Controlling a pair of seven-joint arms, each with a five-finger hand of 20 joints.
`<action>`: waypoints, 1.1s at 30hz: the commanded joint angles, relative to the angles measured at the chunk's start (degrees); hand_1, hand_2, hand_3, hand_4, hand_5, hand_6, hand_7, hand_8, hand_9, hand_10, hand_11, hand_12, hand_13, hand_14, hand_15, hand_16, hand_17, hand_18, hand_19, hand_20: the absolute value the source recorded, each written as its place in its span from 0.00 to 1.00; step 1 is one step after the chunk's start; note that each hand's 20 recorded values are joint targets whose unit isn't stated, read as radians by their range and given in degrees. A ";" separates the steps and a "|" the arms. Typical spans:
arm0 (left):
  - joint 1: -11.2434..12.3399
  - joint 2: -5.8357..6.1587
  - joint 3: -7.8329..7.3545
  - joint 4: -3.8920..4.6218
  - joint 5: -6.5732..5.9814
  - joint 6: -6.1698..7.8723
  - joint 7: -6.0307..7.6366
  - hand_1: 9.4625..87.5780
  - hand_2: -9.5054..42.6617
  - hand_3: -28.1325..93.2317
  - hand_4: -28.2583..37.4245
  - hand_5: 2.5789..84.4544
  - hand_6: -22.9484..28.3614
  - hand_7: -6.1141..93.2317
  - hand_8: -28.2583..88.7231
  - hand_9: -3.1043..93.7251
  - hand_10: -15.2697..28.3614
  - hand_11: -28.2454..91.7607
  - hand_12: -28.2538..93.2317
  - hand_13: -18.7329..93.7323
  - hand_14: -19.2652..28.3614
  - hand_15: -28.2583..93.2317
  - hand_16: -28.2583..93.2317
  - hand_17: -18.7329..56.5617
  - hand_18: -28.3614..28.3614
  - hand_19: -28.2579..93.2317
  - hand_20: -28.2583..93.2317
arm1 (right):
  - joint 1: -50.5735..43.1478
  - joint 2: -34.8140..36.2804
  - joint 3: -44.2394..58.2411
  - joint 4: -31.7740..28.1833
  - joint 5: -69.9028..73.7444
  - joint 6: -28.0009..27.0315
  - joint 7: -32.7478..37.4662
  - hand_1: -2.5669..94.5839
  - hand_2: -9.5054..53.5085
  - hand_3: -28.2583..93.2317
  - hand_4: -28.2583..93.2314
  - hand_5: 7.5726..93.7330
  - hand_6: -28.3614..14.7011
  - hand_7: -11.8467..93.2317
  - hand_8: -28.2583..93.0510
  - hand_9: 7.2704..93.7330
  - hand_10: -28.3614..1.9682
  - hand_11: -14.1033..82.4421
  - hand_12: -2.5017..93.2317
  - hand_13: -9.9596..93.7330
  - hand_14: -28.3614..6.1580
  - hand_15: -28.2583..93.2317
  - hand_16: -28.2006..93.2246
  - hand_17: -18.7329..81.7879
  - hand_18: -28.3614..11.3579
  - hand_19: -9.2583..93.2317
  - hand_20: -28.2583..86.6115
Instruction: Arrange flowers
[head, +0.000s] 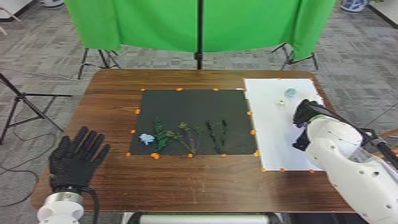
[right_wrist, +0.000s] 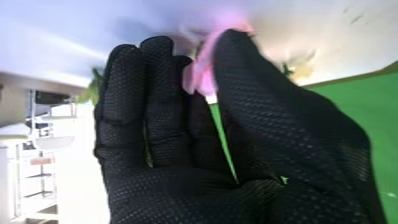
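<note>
Pink flower (right_wrist: 203, 67) in hand (head: 307, 111), blue flower (head: 147, 138) on mat (head: 195, 106).

No text, label, brand, number or sign can be read in the head view. The right wrist view likewise has no lettering or print that can be made out.

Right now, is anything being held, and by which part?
The right hand appears to pinch a pink flower by its petals, between thumb and fingers. The left hand holds nothing.
</note>
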 joint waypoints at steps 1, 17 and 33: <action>0.83 -0.87 0.07 0.23 -1.32 -0.19 -0.49 0.23 0.48 0.85 0.00 0.48 0.57 0.25 0.14 0.40 0.68 0.44 0.31 0.41 0.68 0.54 0.18 0.19 0.71 0.48 0.34 | -2.47 -0.43 0.16 1.60 -0.34 0.84 0.22 0.70 0.00 0.81 0.00 0.60 0.60 0.32 0.15 0.65 0.45 0.31 0.31 0.64 0.58 0.55 0.52 0.51 0.24 0.78 0.52; 1.26 -1.18 -0.20 0.28 -0.91 -0.97 -0.93 0.23 0.48 0.85 0.00 0.48 0.57 0.25 0.14 0.40 0.68 0.44 0.31 0.41 0.68 0.54 0.18 0.19 0.72 0.48 0.34 | -1.39 1.53 -2.95 -5.34 -5.41 14.78 -5.42 0.67 0.00 0.80 0.02 0.70 0.60 0.40 0.31 0.79 0.54 0.36 0.57 0.72 0.62 0.62 0.59 0.55 0.17 0.84 0.57; 0.72 -0.50 0.48 0.36 -1.05 -0.11 -0.65 0.23 0.48 0.85 0.00 0.48 0.57 0.25 0.14 0.40 0.68 0.44 0.31 0.41 0.68 0.54 0.18 0.19 0.71 0.48 0.34 | 25.13 -13.03 -25.83 -0.24 -3.14 13.26 -19.96 0.66 0.02 0.80 0.02 0.69 0.59 0.39 0.32 0.78 0.52 0.36 0.58 0.71 0.60 0.63 0.59 0.54 0.17 0.84 0.58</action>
